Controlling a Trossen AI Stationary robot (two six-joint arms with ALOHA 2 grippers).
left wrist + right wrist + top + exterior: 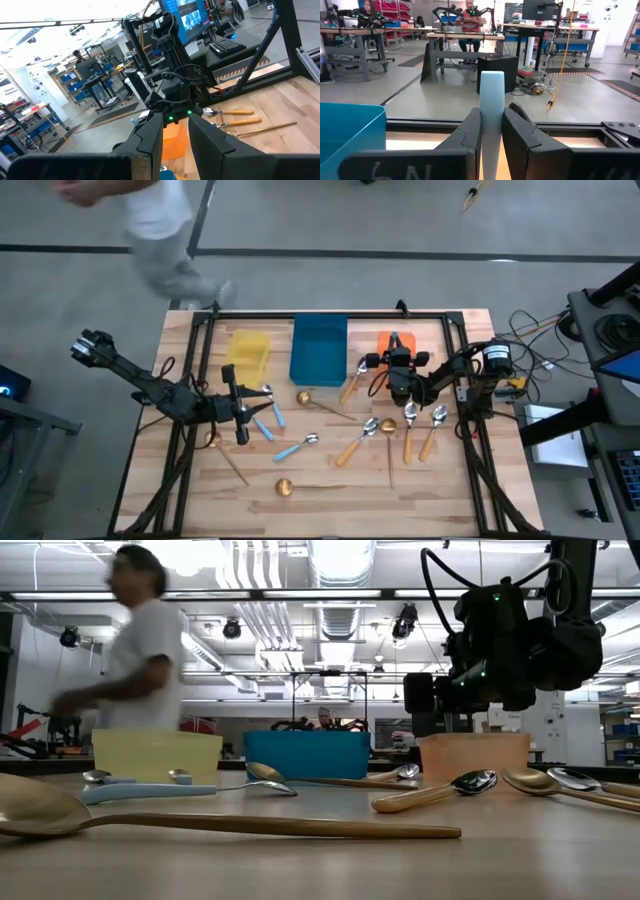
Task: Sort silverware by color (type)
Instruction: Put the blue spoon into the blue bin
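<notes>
From overhead I can place both arms, but not what they carry. The right wrist view settles that: the right jaws are pinched on a blue-handled spoon (491, 95). Its flat, pale-blue handle stands straight up between the two dark fingers (465, 135), and its bowl is hidden below them. The low view shows the same jaws hanging above the orange bin (473, 755), though there I cannot make out the spoon.

The orange bin (385, 340) sits directly under and just behind the right jaws, and the blue bin (318, 348) is off to their side. The yellow bin (247, 352) lies just behind the left jaws.

The left wrist view shows the left jaws parted, their fingers (150, 135) gripping nothing, with the right arm visible through the gap.

The other spoons lie loose on the bench (450, 490):
- The orange-handled spoons (410, 425), with silver bowls, are near the right jaws on the side away from the bins.
- The other blue-handled spoons (295, 446) are just beside the left jaws.
- The all-gold spoons (284, 487) are thin-handled and scattered between the two arms. One of them fills the foreground of the low view.

A person (160, 230) is beyond the bench, behind the bins.
</notes>
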